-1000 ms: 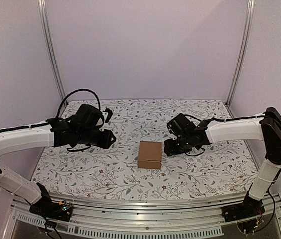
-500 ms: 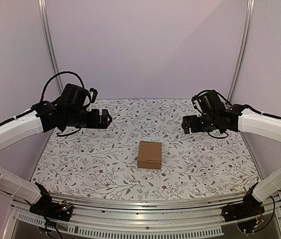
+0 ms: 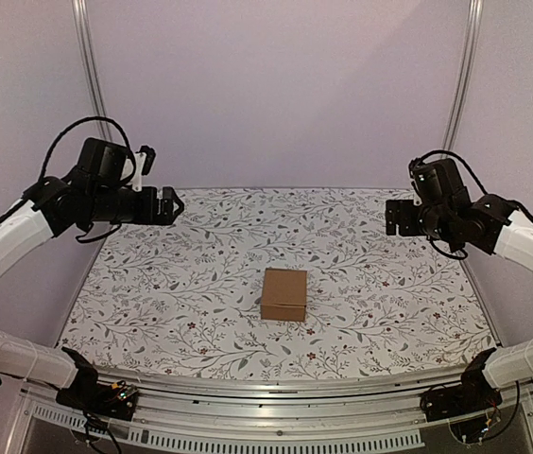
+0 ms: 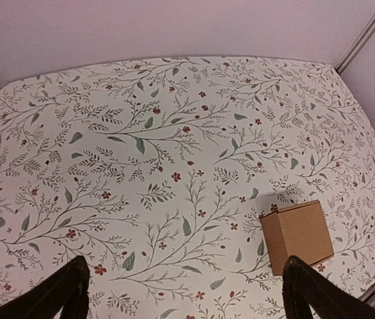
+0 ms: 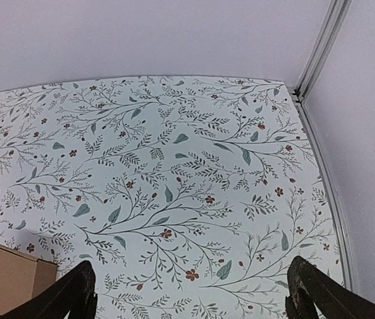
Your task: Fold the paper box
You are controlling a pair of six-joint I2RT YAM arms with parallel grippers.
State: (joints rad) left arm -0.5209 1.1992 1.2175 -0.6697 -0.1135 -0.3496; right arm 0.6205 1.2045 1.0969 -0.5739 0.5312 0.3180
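The paper box [image 3: 283, 294] is a small brown closed carton standing alone on the flowered tabletop, near the middle front. It also shows low right in the left wrist view as the paper box [image 4: 298, 234] and at the lower left corner of the right wrist view as the paper box [image 5: 16, 278]. My left gripper [image 3: 166, 204] hangs high over the table's back left, open and holding nothing. My right gripper [image 3: 397, 218] is raised over the back right, open and holding nothing too. Both are well away from the box.
The flowered tabletop [image 3: 200, 312] is bounded by pale walls at the back and sides, with metal corner posts [image 3: 457, 95] rising at the back. An aluminium rail [image 3: 276, 388] runs along the near edge by the arm bases.
Both arms have lifted up and swung outward and back, away from the box. Both grippers went from partly closed to wide open. The box has stayed put.
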